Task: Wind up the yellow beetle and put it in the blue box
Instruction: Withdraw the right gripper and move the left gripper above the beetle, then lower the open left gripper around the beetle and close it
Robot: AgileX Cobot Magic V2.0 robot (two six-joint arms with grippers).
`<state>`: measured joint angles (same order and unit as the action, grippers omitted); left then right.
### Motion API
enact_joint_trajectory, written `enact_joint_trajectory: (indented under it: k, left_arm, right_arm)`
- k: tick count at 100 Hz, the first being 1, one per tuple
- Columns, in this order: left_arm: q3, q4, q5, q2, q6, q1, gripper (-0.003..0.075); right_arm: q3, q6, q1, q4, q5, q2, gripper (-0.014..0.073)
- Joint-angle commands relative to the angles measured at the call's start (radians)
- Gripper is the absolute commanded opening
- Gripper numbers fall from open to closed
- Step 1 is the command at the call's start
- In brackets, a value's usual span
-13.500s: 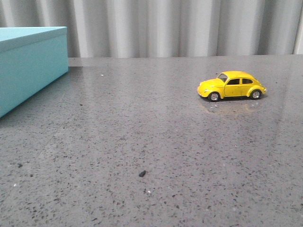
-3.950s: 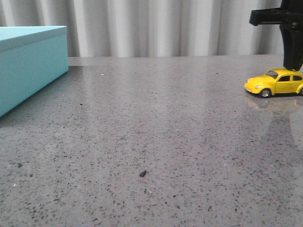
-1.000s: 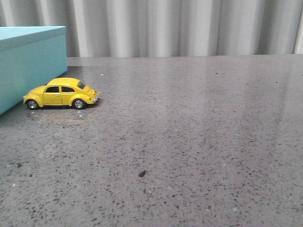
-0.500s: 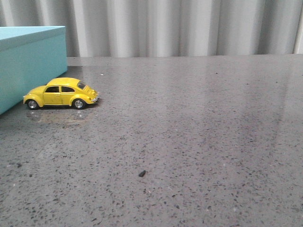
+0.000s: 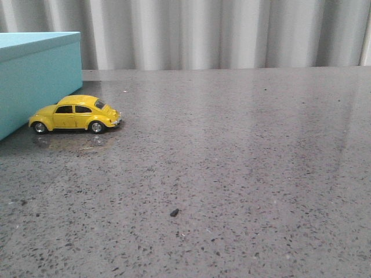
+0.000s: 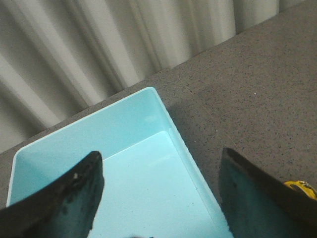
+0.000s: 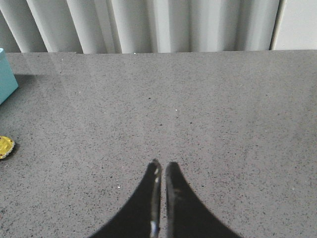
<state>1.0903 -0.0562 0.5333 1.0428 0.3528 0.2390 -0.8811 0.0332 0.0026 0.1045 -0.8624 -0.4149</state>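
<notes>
Backdrop: grey pleated curtain [image 5: 203,35] behind a speckled grey surface [image 5: 232,174].
Blue box [image 5: 35,75]: far left on the surface; seen from the left wrist, it is open on top with a bare turquoise interior.
Left claw [image 6: 161,191]: released, fingers spread wide, hanging above the blue box.
Yellow beetle [image 5: 75,114]: on its wheels just right of the blue box, nose end by the box's side, tail pointing away from it.
Dark speck [image 5: 174,212]: well right of the blue box, nearer the camera.
Right claw [image 7: 162,171]: clenched, fingertips together, holding nothing, far right of the blue box above bare surface.
</notes>
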Motion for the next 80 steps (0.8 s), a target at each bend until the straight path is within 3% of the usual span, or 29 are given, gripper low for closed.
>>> enact_joint_trajectory:
  k: [1, 17, 27, 36, 47, 63, 80]
  left_arm:
    - [0.09, -0.007, 0.001, 0.027, 0.031, 0.016, 0.046]
    - [0.19, -0.007, 0.08, 0.096, 0.054, 0.031, 0.046]
    - [0.242, -0.007, 0.112, 0.137, 0.139, 0.057, 0.046]
    - [0.296, -0.007, 0.197, 0.186, 0.273, 0.09, 0.046]
    - [0.357, -0.007, 0.319, 0.25, 0.279, 0.123, 0.0459]
    - [0.384, -0.007, 0.45, 0.312, 0.284, 0.182, 0.0459]
    - [0.384, -0.007, 0.517, 0.365, 0.396, 0.248, 0.0459]
  right_arm:
    - [-0.021, 0.006, -0.003, 0.004, 0.073, -0.008, -0.0061]
    - [-0.021, 0.006, -0.003, 0.004, 0.077, -0.008, -0.0061]
    - [-0.021, 0.006, -0.003, 0.004, 0.089, -0.008, -0.0061]
    - [-0.021, 0.006, -0.003, 0.004, 0.089, -0.008, -0.0061]
    - [-0.021, 0.006, -0.003, 0.004, 0.087, -0.008, -0.0061]
    - [-0.019, 0.006, -0.003, 0.006, 0.093, -0.008, -0.0061]
    - [-0.019, 0.006, -0.003, 0.011, 0.095, -0.008, -0.0061]
